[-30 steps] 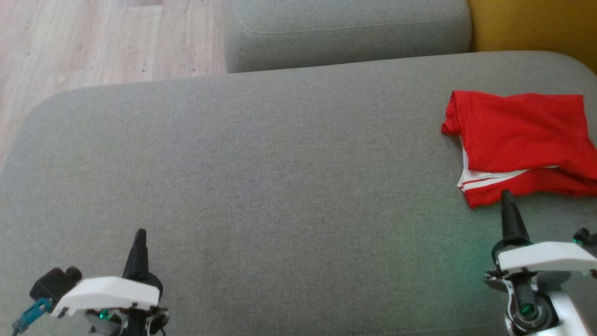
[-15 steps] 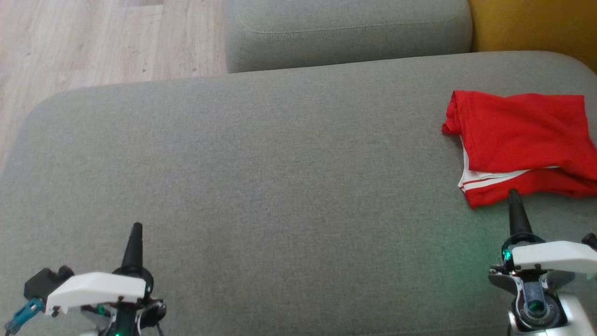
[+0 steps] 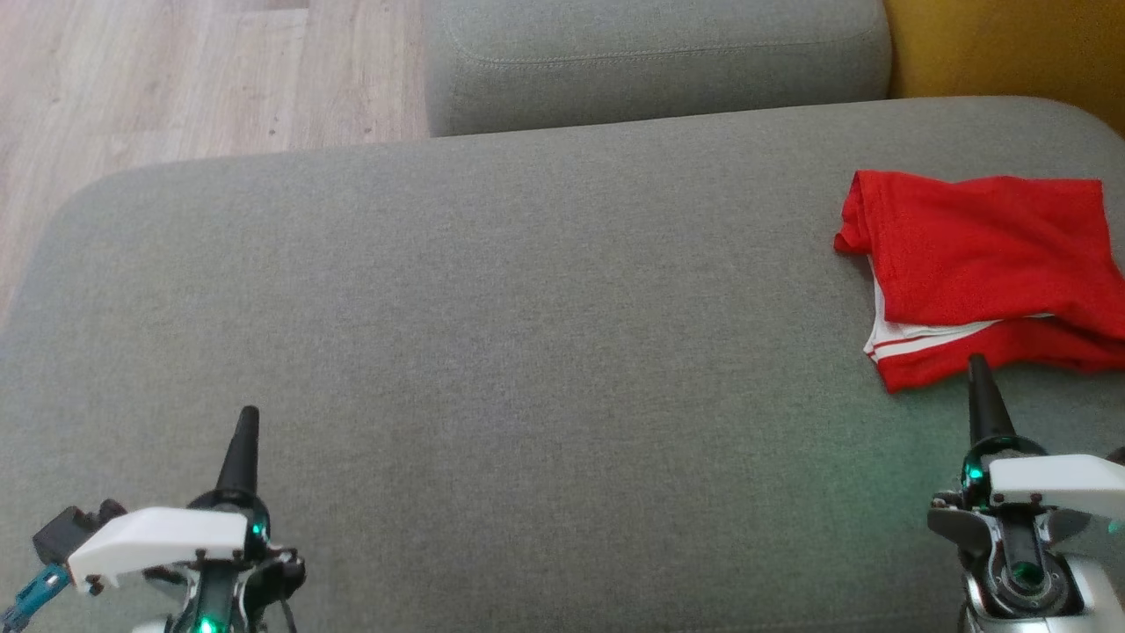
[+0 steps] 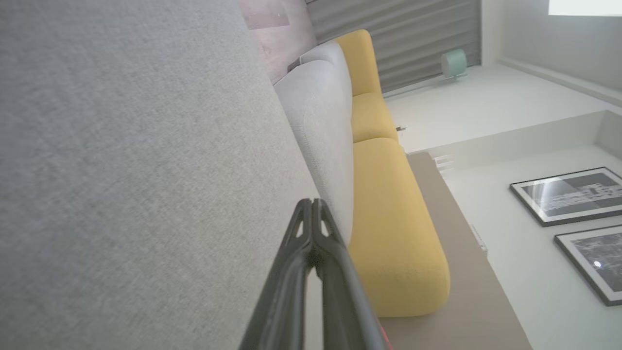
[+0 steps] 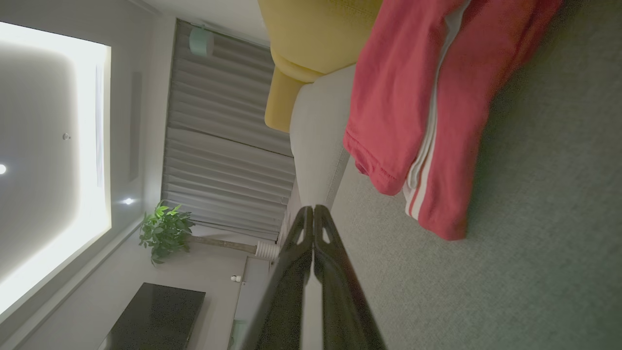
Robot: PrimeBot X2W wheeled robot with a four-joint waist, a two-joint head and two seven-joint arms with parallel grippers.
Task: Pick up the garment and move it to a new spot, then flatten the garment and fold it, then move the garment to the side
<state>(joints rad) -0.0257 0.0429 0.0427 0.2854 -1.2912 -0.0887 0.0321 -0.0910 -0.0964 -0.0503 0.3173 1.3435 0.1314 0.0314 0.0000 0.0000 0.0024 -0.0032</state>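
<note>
Both pairs of jaws are pressed together with nothing between them. The left jaws rise at the lower left of the head view, over the bare grey seat (image 3: 527,334), well apart from the garment (image 3: 984,255). In the left wrist view their dark fingers (image 4: 291,272) meet at the tips above the same grey fabric (image 4: 97,146). The right jaws stand at the lower right of the head view, their tip at the near edge of the garment. In the right wrist view the closed fingers (image 5: 335,272) end just short of the cloth (image 5: 403,97), with a strip of seat (image 5: 534,267) between. The garment is red with white stripes along one hem. It lies folded in a rough rectangle, slightly rumpled, at the seat's right end. A second grey cushion (image 3: 650,61) sits behind the seat, a yellow cushion (image 3: 1002,44) to its right, and wood floor (image 3: 176,79) to its left.
</note>
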